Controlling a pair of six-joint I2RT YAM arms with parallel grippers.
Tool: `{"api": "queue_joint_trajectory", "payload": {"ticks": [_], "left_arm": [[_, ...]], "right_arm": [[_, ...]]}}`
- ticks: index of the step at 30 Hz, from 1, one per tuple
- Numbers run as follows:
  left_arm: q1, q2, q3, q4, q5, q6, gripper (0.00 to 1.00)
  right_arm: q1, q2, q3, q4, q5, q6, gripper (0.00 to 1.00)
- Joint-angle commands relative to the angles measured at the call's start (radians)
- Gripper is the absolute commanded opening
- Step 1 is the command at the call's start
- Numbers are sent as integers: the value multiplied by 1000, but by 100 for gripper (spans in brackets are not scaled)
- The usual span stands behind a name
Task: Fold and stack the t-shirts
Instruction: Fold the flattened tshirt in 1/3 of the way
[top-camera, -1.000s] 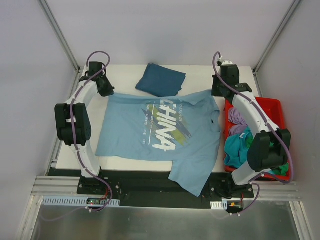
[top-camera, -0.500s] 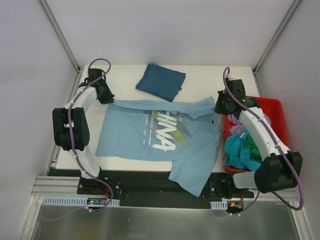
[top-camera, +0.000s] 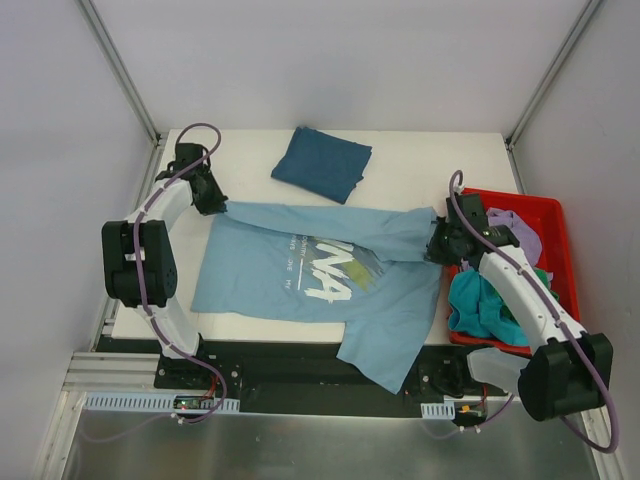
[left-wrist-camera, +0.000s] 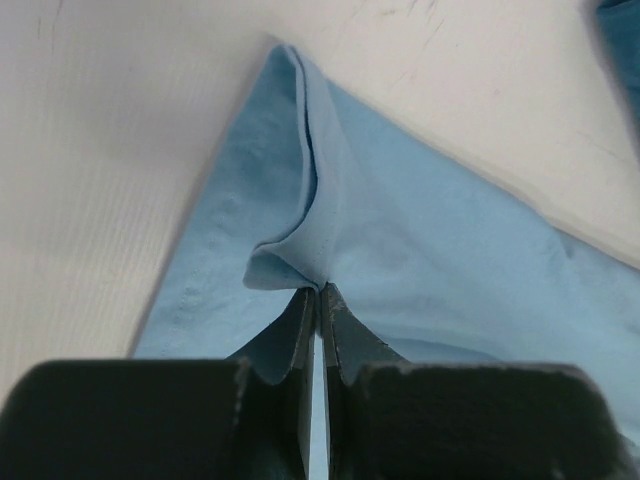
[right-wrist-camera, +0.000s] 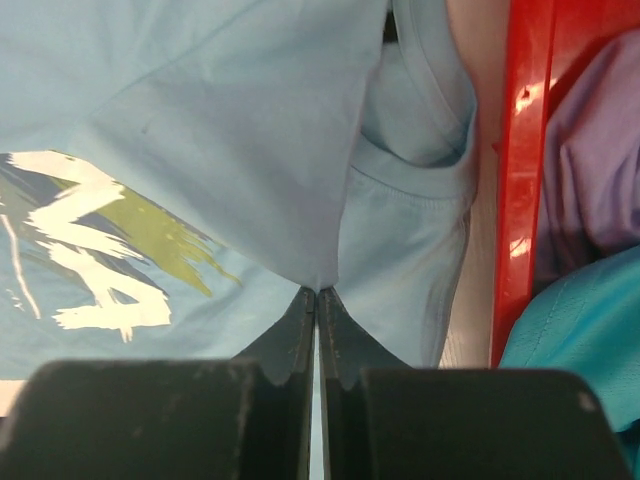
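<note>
Jaws of the left gripper (left-wrist-camera: 318, 290) and right gripper (right-wrist-camera: 317, 291) are pinched tight on the far edge of the sky-blue t-shirt (top-camera: 400, 310), one at each end

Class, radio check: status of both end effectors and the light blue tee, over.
Both shut on the tee: left end effector, right end effector. Far edge folded partly over print. Nothing blocking.

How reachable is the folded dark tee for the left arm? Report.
Probably not yet: the left claw is shut on the light tee. The table toward the dark tee looks bare, so likely yes once it lets go.
</note>
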Motion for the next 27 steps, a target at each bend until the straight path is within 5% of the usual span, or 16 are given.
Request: {"api": "queue_joint_trajectory", "payload": {"ticks": [1, 7, 10, 14, 16, 18, 20, 27], "left_arm": [[8, -42, -47, -14, -11, 38, 0], [8, -4, -64, -14, 13, 36, 1], [8, 10, -42, -21, 26, 39, 19], [8, 1, -13, -33, 10, 44, 24], [10, -2, 19, -69, 13, 33, 38], [8, -19, 24, -79, 50, 21, 75], [-2, -46, 21, -79, 72, 10, 99], [-122, -151, 21, -79, 41, 21, 99]], "right_arm": [[2, 35, -55, 22, 0, 30, 2], [3, 115, -85, 99, -31, 36, 1], [2, 144, -61, 128, -35, 33, 0], [0, 184, -9, 136, -38, 27, 0], [-1, 206, 20, 131, -42, 25, 0], [-1, 224, 45, 133, -57, 25, 0], [-4, 244, 79, 134, -65, 30, 0], [-39, 406, 261, 136, -72, 27, 0]]}}
